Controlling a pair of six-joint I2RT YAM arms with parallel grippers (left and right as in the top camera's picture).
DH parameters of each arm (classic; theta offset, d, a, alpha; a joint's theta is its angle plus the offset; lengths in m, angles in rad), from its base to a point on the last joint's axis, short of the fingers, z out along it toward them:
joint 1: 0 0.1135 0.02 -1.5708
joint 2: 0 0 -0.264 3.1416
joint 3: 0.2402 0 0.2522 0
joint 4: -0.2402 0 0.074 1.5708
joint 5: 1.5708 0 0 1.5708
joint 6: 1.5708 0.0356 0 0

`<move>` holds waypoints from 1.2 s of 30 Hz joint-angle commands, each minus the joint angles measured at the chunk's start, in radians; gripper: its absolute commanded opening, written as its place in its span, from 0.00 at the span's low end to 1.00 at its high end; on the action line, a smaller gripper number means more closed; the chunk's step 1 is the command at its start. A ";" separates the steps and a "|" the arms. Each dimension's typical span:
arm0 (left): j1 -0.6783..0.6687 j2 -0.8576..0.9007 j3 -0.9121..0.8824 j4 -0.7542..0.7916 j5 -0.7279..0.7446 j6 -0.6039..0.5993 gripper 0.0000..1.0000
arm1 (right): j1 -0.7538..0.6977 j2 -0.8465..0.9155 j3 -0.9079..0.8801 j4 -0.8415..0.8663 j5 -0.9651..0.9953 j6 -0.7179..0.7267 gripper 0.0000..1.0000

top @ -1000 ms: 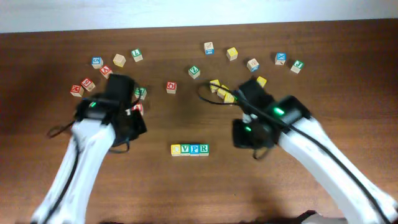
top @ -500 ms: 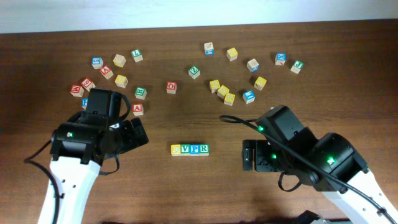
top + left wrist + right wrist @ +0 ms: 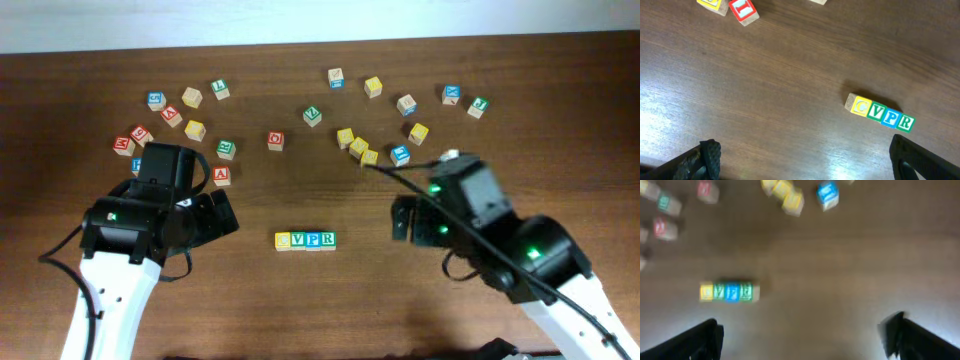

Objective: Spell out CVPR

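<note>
cvpr (image 3: 305, 240) sits as one touching row on the table (image 3: 300, 310), between my arms (spare cubes (image 3: 195, 129) lie well behind). left gripper (image 3: 805, 157) and right gripper (image 3: 802, 335) both gape wide, empty. i judge the spelling finished, nothing left.

Four CVPR cubes (image 3: 305, 240), twenty-two loose cubes (image 3: 194, 129)
</note>
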 commanded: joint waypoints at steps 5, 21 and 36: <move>0.003 -0.003 0.010 0.001 -0.014 0.001 0.99 | -0.242 -0.346 -0.375 0.366 -0.097 -0.247 0.98; 0.003 -0.003 0.010 0.001 -0.014 0.001 0.99 | -0.423 -1.054 -1.103 0.984 -0.112 -0.346 0.98; 0.003 -0.003 0.010 0.001 -0.014 0.001 0.99 | -0.462 -1.075 -1.161 1.003 -0.042 -0.346 0.98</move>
